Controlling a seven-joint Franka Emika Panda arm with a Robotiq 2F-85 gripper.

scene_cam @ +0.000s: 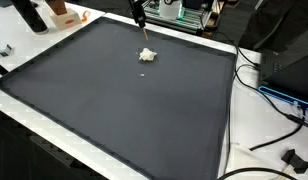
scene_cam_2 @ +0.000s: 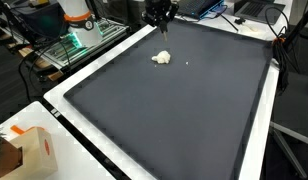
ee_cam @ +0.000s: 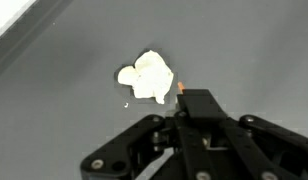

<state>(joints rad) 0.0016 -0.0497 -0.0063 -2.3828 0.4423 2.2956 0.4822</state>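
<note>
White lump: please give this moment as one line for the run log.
gripper: above lump, jaws unclear | lump: white, crumpled, lying on mat | mat: dark, small crumb beside lump

One white lump (scene_cam: 146, 55), one dark mat (scene_cam: 114, 110)

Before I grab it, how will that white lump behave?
Probably light and soft: the white lump looks crumpled, so it should squash, not roll. On the flat dark mat it may skid if nudged. A crumb beside it hints it sheds bits.
</note>
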